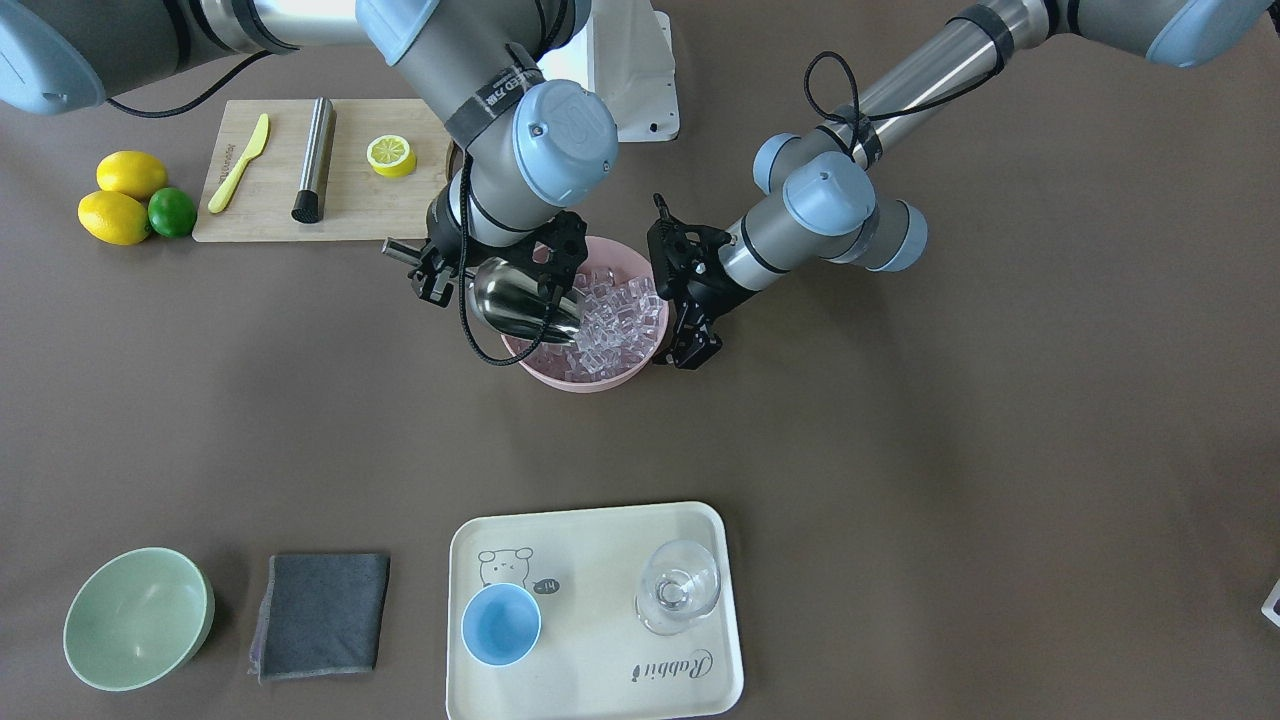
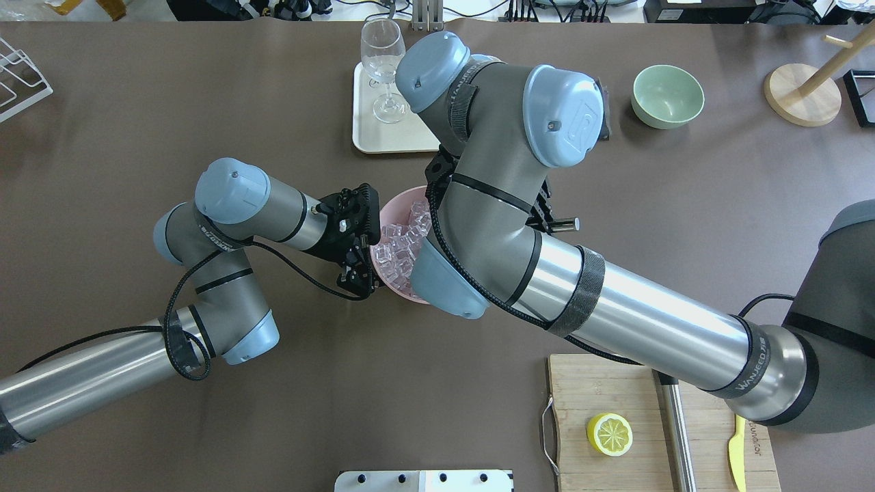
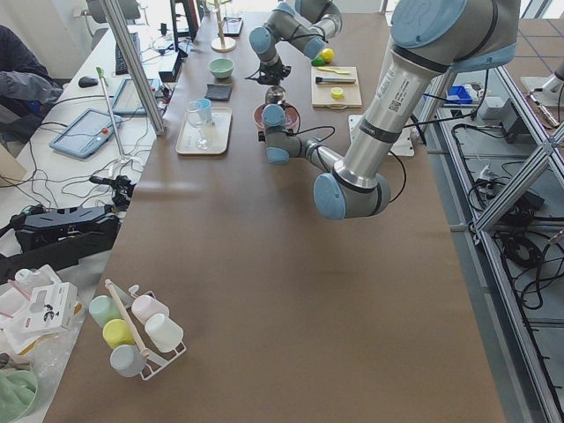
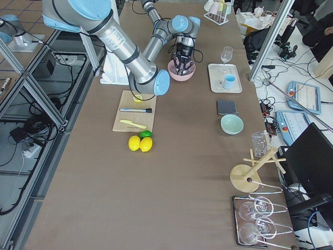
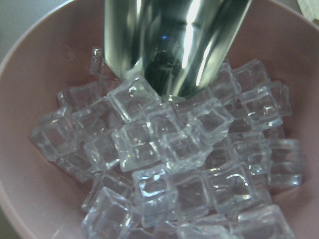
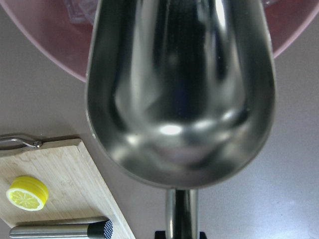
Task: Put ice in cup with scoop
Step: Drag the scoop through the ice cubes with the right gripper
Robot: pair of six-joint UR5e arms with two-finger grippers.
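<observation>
The right gripper [image 1: 440, 262] was closed on the thin handle of the scoop [image 1: 520, 305], just left of center in the front-facing view. The handle's end stuck out past the jaws toward the left. The pan reached right from the jaws, over the near-left rim of the pink bowl [image 1: 590, 378]. In the left wrist view, the pan's tip [image 5: 174, 74] touched the top cubes of the ice [image 5: 169, 159]. In the right wrist view, the inside of the pan [image 6: 179, 99] showed bare shining steel.

The ice [image 1: 620, 320] was heaped in the right half of the bowl. The left gripper [image 1: 690, 340] sat against the bowl's right rim. Its jaws were wide open, not clamped on the rim.

The cup [image 1: 500, 624] stood well apart from both grippers, low in the frame on the left part of a cream tray [image 1: 590, 560]. A clear glass [image 1: 678, 587] stood on the tray's right part. A grey cloth [image 1: 320, 615] and a green bowl [image 1: 135, 620] lay at lower left.

At upper left, behind the right arm, a cutting board [image 1: 270, 215] carried a yellow knife [image 1: 240, 163], a steel rod [image 1: 315, 160] and a lemon half [image 1: 390, 155]. 2 lemons [image 1: 113, 217] and 1 lime [image 1: 172, 212] sat just left of the board.
</observation>
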